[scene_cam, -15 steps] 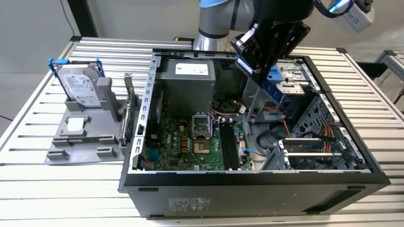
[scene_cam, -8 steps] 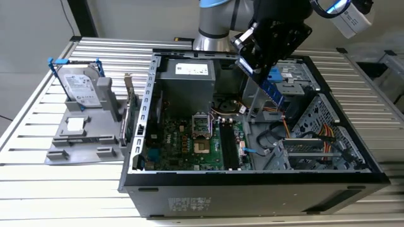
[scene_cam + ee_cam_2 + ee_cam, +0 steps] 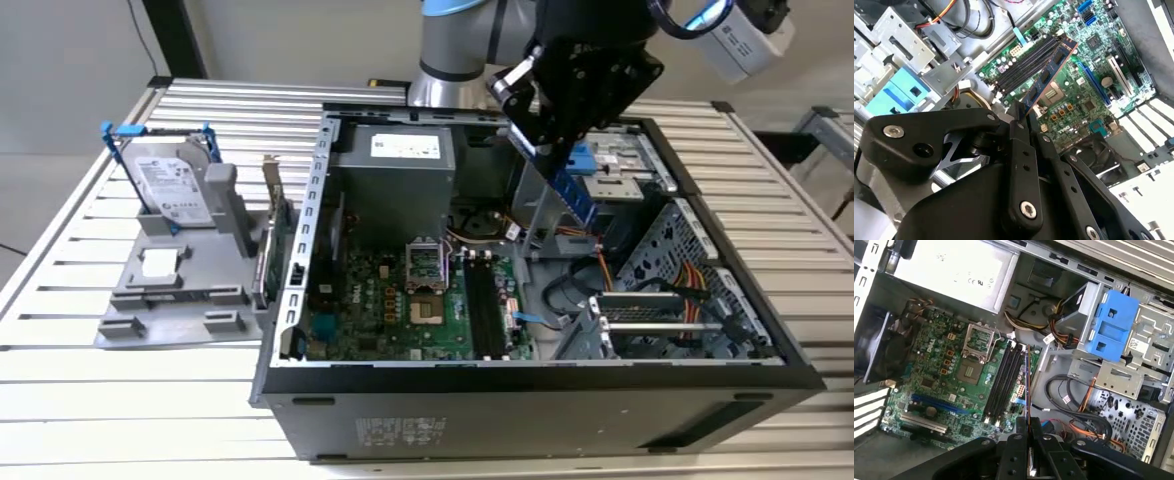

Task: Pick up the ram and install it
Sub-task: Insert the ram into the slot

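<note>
Gripping the ram [image 3: 567, 195] near its middle, the gripper [image 3: 531, 128] hung over the open computer case [image 3: 534, 400] in the exterior view, its jaws clenched on the stick. The ram's long axis slanted down and away from the jaws toward the motherboard [image 3: 400, 300], with its lower end in the air above the board and not seated. Well off from the jaws, outside the case, a silver hard drive [image 3: 174, 185] with a white label stood on a grey stand [image 3: 174, 290]; its print was too small to read. In the second wrist view the ram [image 3: 1049, 75] reached straight out from between the fingers [image 3: 1018, 150] of the gripper [image 3: 1019, 117]. It showed one flat face, a dark blue board carrying a row of black chips, with a thin coppery strip along one long edge. Its far end pointed at the black memory slots [image 3: 1026, 65], which lay beyond the jaws and nearly parallel to the stick. In the first wrist view the ram [image 3: 1027, 390] appeared edge-on as a thin line leaving the gripper [image 3: 1029, 437], running alongside the memory slots [image 3: 1004, 380] at the edge of the bank. Farther beyond the jaws sat the power supply [image 3: 954, 270] with a white printed label, and off to one side a blue drive bracket [image 3: 1111, 325].
</note>
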`<state>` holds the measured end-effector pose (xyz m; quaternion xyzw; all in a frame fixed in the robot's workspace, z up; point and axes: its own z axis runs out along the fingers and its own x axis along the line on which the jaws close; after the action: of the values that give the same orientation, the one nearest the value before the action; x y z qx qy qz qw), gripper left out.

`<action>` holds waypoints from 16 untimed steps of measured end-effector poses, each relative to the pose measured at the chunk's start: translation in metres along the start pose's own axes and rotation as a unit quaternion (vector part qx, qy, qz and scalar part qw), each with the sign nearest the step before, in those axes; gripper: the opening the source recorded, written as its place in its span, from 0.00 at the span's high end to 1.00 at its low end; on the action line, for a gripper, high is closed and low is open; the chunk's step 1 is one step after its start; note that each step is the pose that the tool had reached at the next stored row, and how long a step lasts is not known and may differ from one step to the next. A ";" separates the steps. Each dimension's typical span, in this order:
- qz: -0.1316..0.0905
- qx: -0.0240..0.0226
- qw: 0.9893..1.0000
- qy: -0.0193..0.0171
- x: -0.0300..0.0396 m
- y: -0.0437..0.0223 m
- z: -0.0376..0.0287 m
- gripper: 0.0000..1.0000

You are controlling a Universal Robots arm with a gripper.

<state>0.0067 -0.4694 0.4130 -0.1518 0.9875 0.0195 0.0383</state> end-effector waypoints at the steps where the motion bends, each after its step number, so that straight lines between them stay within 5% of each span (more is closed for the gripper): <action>1: 0.004 0.000 1.000 0.000 0.0000 0.0000 0.0000 1.00; 12: 0.051 0.004 0.999 -0.001 0.0002 0.0000 0.0000 1.00; 16: 0.080 0.007 0.997 -0.002 0.0002 0.0000 0.0000 1.00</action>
<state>0.0065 -0.4694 0.4130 -0.0721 0.9965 0.0163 0.0397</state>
